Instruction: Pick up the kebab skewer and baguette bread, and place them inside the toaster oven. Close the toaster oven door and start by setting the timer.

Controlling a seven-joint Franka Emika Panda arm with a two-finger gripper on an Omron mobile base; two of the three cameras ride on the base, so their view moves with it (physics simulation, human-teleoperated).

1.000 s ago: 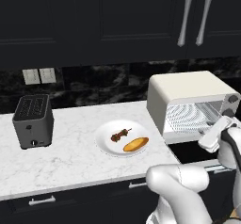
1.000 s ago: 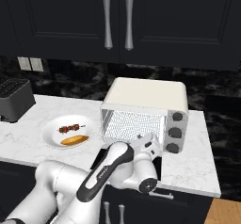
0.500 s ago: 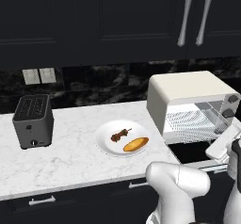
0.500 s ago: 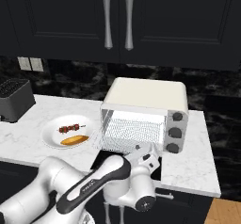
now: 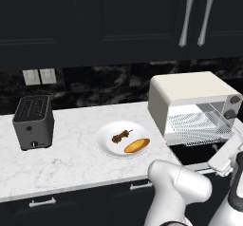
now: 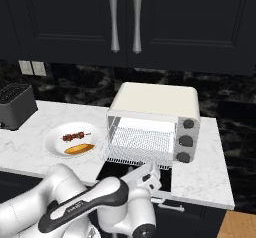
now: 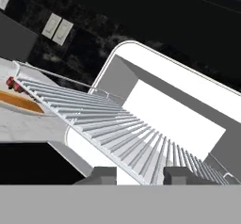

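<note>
Gripper [image 7: 140, 175] low at front of open oven [image 6: 152, 124], tips apart w/ rack's front edge between; can't tell if it's closing. Door [image 6: 117, 171] folded down flat, rack [image 7: 108, 131] pulled out over it. Skewer [image 5: 121, 136] & bread [image 5: 137, 145] side by side on plate [image 5: 105, 144] (left of oven). Toaster [image 5: 32, 121] far left on table [image 5: 71, 161]

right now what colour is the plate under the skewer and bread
White, plain; the plate shows best in the left base view.

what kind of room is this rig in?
A home-style kitchen, rendered: a marble-look counter under dark wall cabinets, with a toaster oven standing open, a slot toaster and a plate of food.
</note>
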